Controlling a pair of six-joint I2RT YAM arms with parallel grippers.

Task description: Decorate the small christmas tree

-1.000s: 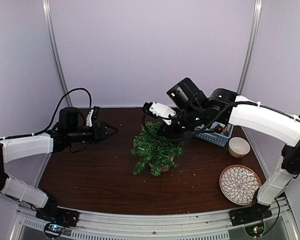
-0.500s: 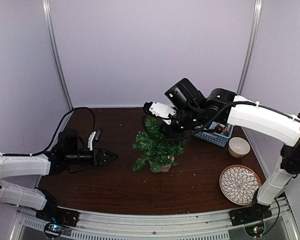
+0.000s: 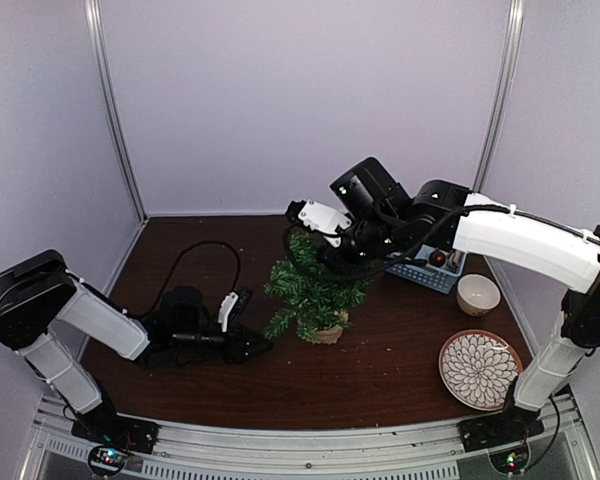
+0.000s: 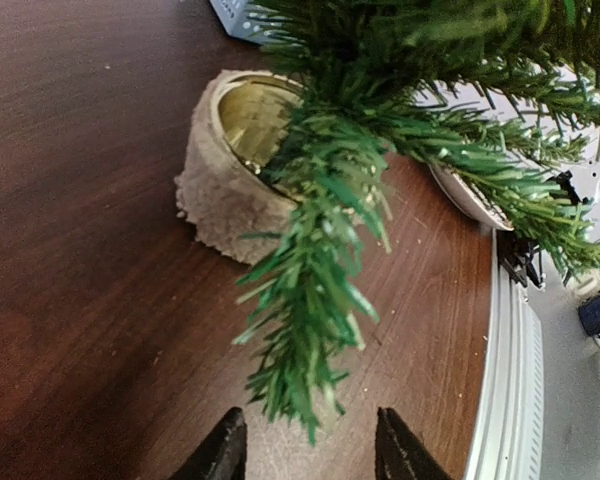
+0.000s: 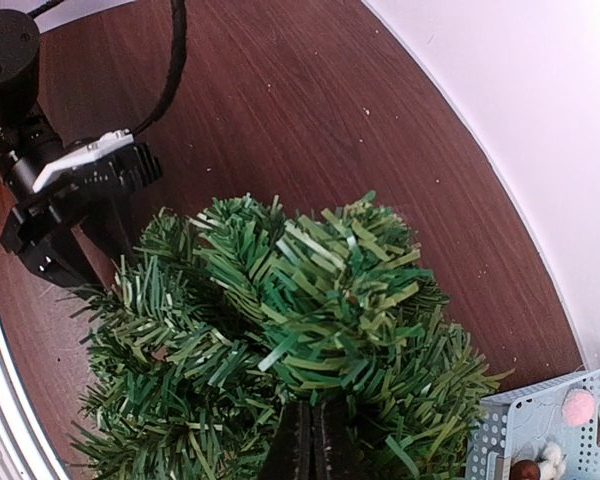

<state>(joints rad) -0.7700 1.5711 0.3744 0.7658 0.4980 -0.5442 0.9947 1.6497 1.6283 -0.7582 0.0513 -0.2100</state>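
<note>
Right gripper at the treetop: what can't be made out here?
- Right wrist view: needles of the small christmas tree hide whether the right gripper pinches anything.
- Top view: the right arm covers the treetop.
- Right wrist view: blue tray cut off at the corner; contents too small.

left hand (image 3: pixel 255 347) low, jaws apart, right hand (image 5: pixel 313 440) closed

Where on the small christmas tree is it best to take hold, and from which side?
Grip the burlap pot, coming low from the side of the left arm. Its round wall stands bare below the branches there; the needles are soft and may bend.
</note>
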